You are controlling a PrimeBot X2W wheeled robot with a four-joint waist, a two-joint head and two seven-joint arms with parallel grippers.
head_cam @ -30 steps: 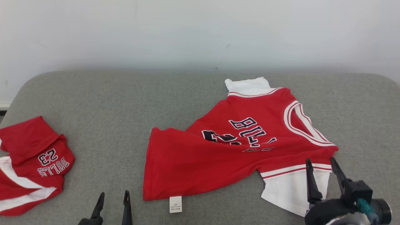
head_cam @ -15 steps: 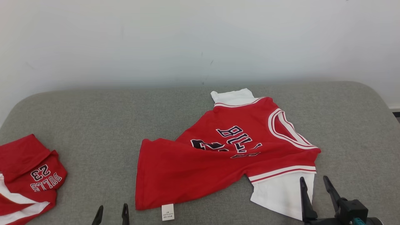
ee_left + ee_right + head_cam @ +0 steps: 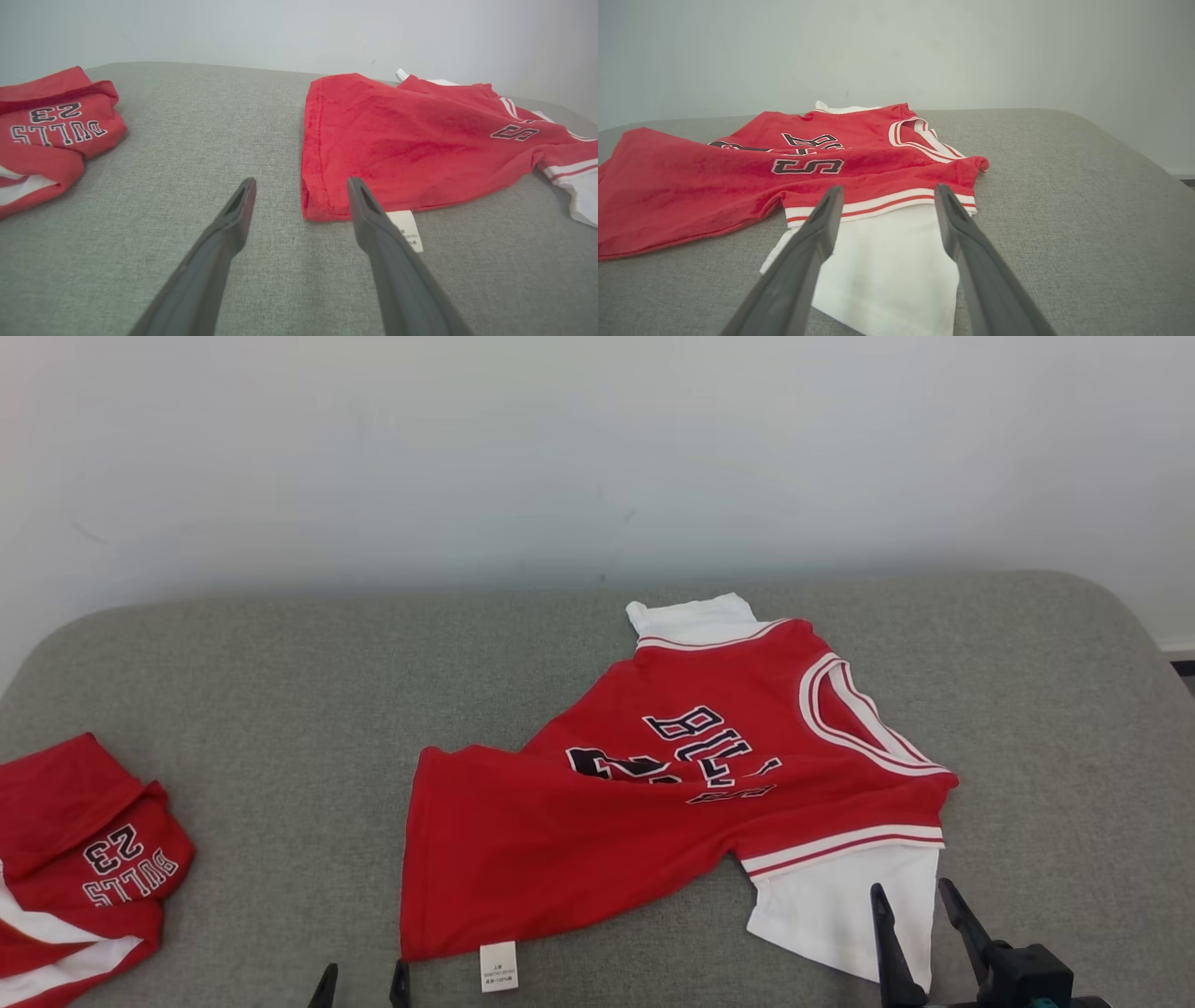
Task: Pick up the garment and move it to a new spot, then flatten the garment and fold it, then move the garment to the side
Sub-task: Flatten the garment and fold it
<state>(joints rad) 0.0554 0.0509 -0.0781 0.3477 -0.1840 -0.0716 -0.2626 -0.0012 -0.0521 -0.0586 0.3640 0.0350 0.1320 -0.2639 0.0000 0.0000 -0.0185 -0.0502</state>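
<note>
The garment (image 3: 597, 840) is a red jersey with dark lettering and white sleeves, lying spread but creased in the middle of the grey surface (image 3: 280, 709). My left gripper (image 3: 364, 980) is open at the bottom edge, just before the jersey's near left hem corner and its white label (image 3: 498, 966). In the left wrist view the garment (image 3: 397, 140) lies ahead, and the left gripper (image 3: 301, 184) frames that corner. My right gripper (image 3: 910, 889) is open over the near white sleeve (image 3: 840, 915). In the right wrist view the right gripper (image 3: 888, 189) straddles the sleeve below the striped band of the garment (image 3: 691, 186).
A second red garment (image 3: 84, 868) with the same lettering lies bunched at the far left edge, seen also as the second garment (image 3: 51, 126). A pale wall (image 3: 597, 457) stands behind the grey surface, whose rounded right corner (image 3: 1111, 616) drops off. Bare grey cloth separates the two garments.
The head camera has shifted, sliding the scene left and down. Both grippers sit lower in view: the right tips drew back from the striped band, and the left neared the hem corner.
</note>
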